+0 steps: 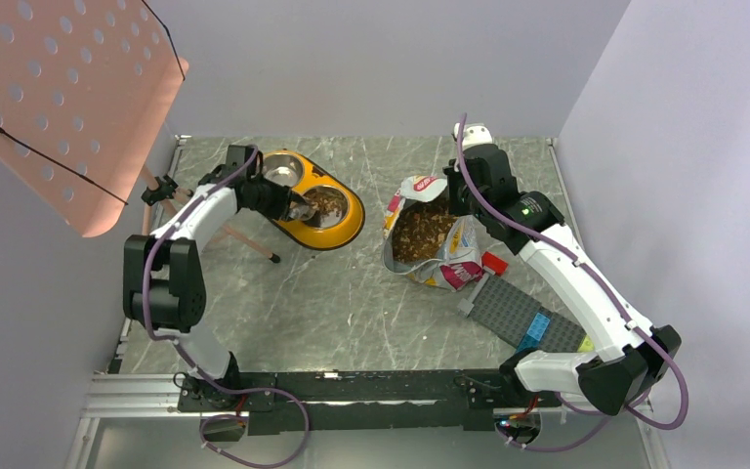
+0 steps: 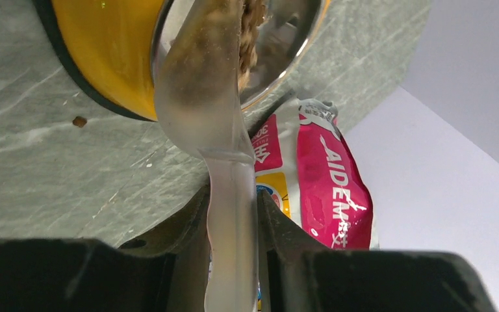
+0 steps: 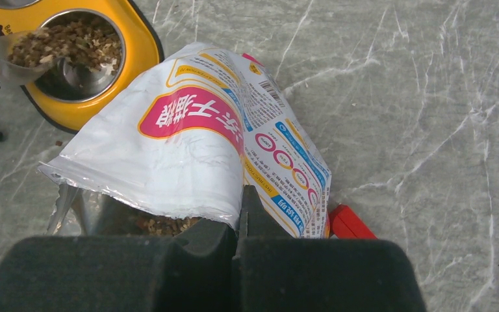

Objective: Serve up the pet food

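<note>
My left gripper (image 2: 232, 195) is shut on the handle of a translucent scoop (image 2: 198, 84). The scoop is tipped over the right steel cup (image 2: 292, 39) of the yellow double bowl (image 1: 352, 230), with pet food (image 2: 252, 32) spilling from it. That cup holds a layer of kibble (image 3: 97, 42). To the right lies the white, pink and yellow bag (image 1: 454, 259), its mouth open on more kibble (image 1: 420, 230). My right gripper (image 3: 240, 201) is shut on the torn top edge of the bag (image 3: 188, 149) and holds the mouth open.
The bowl's left steel cup (image 1: 281, 168) looks empty. One stray kibble piece (image 2: 79, 121) lies on the marble top beside the bowl. A red clip (image 1: 494, 264) and a grey baseplate (image 1: 518, 313) with blue bricks lie right of the bag. A pink perforated board (image 1: 68, 98) on a tripod stands far left.
</note>
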Robot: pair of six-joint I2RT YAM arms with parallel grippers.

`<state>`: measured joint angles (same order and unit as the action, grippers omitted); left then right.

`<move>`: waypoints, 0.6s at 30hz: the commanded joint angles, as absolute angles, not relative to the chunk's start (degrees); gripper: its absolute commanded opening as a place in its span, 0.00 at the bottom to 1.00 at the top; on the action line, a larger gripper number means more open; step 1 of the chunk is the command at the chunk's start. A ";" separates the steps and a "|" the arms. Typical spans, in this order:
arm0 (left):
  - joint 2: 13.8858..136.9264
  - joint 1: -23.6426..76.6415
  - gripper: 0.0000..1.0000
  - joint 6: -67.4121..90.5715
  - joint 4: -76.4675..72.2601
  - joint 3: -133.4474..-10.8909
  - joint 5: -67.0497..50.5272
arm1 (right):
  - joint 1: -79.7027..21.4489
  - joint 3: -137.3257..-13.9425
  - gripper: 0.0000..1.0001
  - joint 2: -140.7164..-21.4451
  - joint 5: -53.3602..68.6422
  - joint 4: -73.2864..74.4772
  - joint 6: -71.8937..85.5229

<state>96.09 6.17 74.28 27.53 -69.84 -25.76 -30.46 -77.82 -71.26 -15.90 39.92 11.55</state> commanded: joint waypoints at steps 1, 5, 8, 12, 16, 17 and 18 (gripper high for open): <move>99.97 7.21 0.00 76.45 46.03 -79.61 -22.77 | -29.83 -80.02 0.00 -65.90 -18.19 33.79 11.34; 103.72 8.54 0.00 76.79 52.97 -87.36 -21.82 | -29.85 -79.89 0.00 -65.98 -17.87 33.75 11.43; 106.44 9.58 0.00 77.57 59.92 -93.68 -21.12 | -29.87 -79.98 0.00 -65.98 -17.92 33.75 11.43; 108.77 10.27 0.00 79.88 66.38 -99.63 -21.67 | -29.88 -79.98 0.00 -65.90 -18.02 33.75 11.34; 109.40 10.87 0.00 81.61 69.31 -103.14 -21.90 | -29.88 -79.98 0.00 -65.83 -18.05 33.75 11.42; 109.34 10.94 0.00 82.17 69.50 -103.41 -22.19 | -29.88 -79.98 0.00 -65.79 -18.02 33.79 11.38; 109.26 11.06 0.00 82.77 70.01 -103.55 -22.49 | -29.86 -80.05 0.00 -65.81 -18.02 33.80 11.42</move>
<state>109.47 10.59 74.63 60.12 -100.42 -22.17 -30.46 -77.82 -71.24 -15.86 39.90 11.55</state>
